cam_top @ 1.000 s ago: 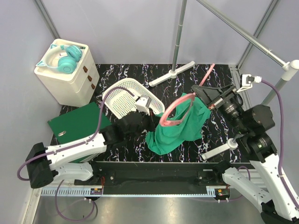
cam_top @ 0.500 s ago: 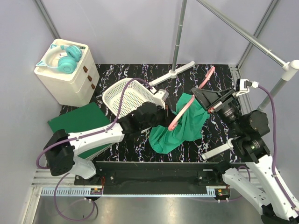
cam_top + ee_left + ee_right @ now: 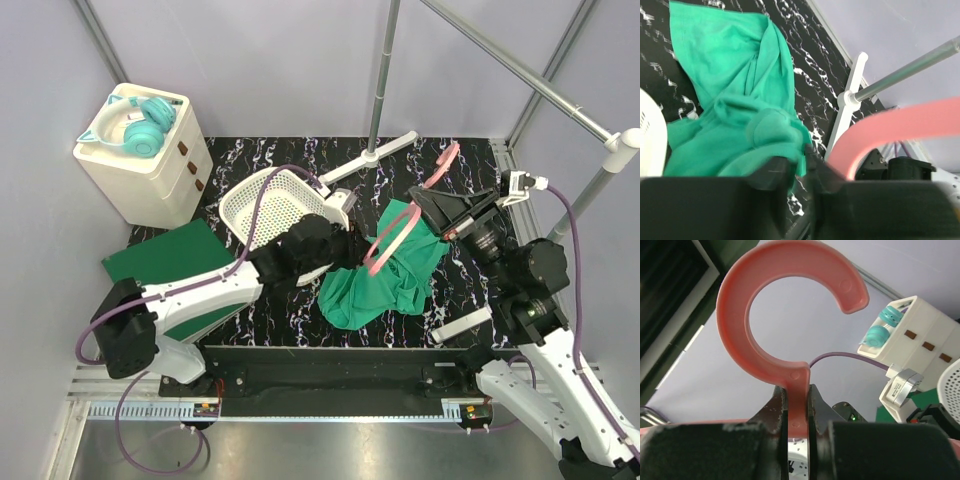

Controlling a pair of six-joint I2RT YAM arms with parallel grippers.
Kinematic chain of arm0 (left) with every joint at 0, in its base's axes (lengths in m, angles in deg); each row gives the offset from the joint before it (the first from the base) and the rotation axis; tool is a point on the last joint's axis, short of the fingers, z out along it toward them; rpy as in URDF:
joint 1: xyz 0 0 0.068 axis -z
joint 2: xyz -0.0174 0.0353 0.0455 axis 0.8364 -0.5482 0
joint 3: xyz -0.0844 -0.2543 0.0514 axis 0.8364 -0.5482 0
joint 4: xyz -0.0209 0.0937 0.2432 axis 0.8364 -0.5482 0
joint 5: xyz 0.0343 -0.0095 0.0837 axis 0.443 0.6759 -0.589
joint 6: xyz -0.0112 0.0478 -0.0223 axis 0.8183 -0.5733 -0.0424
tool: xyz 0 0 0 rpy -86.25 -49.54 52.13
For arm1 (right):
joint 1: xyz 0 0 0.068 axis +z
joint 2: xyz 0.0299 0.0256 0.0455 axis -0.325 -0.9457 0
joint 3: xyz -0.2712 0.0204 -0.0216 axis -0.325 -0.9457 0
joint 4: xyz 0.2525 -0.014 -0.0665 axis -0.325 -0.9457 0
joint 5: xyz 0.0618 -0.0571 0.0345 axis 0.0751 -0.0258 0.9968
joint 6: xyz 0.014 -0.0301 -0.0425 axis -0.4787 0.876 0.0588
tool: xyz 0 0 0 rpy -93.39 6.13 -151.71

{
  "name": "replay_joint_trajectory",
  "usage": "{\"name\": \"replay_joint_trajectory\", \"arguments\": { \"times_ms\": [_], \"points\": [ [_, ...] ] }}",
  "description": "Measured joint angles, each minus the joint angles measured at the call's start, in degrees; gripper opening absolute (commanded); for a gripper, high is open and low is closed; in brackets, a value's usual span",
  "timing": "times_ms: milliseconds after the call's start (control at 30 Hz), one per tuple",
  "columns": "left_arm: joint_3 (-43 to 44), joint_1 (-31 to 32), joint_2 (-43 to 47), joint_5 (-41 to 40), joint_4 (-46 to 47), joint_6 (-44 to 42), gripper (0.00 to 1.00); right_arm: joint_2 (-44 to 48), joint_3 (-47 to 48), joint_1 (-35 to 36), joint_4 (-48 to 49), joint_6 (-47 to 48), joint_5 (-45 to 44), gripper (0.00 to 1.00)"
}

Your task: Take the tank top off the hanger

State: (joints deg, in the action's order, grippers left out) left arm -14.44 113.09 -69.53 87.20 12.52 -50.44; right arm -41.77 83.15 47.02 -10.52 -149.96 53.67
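Right gripper (image 3: 796, 407) clamps the hanger (image 3: 732, 320) neck, left gripper (image 3: 802, 157) narrow at the tank top (image 3: 740, 90), hold unclear; you've one strap seemingly left on.

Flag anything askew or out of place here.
The tank top lies crumpled in a heap on the table, partly under the hanger, which the right pincer holds tilted by its hook's neck.
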Motion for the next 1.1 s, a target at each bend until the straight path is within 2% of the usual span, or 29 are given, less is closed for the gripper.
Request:
{"name": "replay_joint_trajectory", "arguments": {
  "times_ms": [33, 167, 300, 467, 533, 733, 867, 967, 1100],
  "points": [
    [-0.1, -0.1, 0.4, 0.0, -0.4, -0.4, 0.61, 0.0, 1.1, 0.0, -1.5, 1.1, -0.1, 0.00],
    [-2.8, -0.2, 4.5, -0.5, -2.1, -2.0, 0.78, 0.6, 5.3, 0.0, -9.7, 8.3, -0.3, 0.00],
    [-7.3, -0.4, 13.3, -1.3, -4.9, -3.8, 0.89, 1.2, 7.2, 0.0, -16.6, 15.9, -0.1, 0.00],
    [-10.2, -0.6, 26.8, -1.4, -8.9, -7.3, 0.93, 1.0, 7.8, 0.0, -25.7, 26.2, 0.3, 0.00],
    [-10.3, -0.6, 32.7, -1.5, -11.3, -8.9, 0.98, 0.9, 8.3, 0.0, -29.6, 30.3, 0.3, 0.00],
    [-6.4, -0.7, 45.6, -0.9, -18.8, -11.0, 0.99, 0.5, 11.4, 0.0, -40.5, 41.7, -0.4, 0.00],
    [0.3, -0.8, 44.4, 4.6, -19.3, -10.1, 0.99, -0.6, 12.6, 0.0, -45.0, 46.6, -2.3, 0.00],
    [4.3, -0.8, 39.3, 10.6, -18.8, -9.0, 0.99, -1.5, 12.6, 0.0, -47.4, 48.7, -4.3, 0.00],
    [5.1, 0.4, 31.0, 16.0, -18.5, -7.5, 0.97, -1.9, 12.6, 0.0, -49.7, 50.6, -6.9, 0.00]
  ]
}}
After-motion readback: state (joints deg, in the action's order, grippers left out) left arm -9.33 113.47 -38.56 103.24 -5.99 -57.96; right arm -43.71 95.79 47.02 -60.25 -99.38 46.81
